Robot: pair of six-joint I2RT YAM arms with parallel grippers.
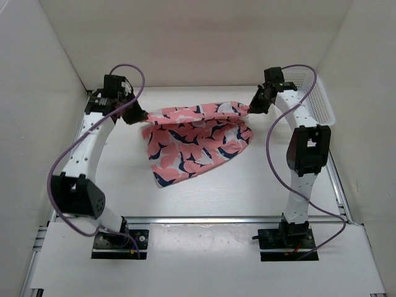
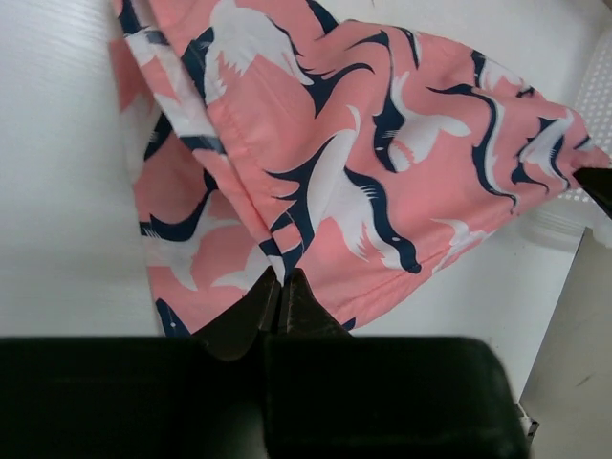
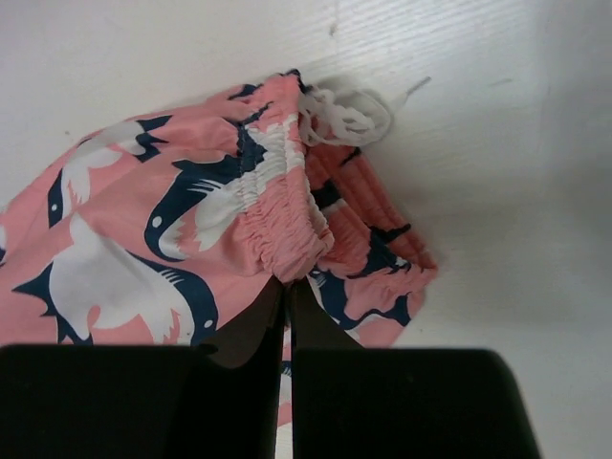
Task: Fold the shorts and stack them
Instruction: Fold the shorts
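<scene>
Top external: shorts span left-right mid-frame; left gripper and right gripper each clamp opposite ends.

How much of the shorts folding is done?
Just begun. The left gripper pinches one end of the shorts and the right gripper pinches the elastic waistband, with the cloth stretched between them. No neat fold shows yet, and the stacking is all left to do.
</scene>
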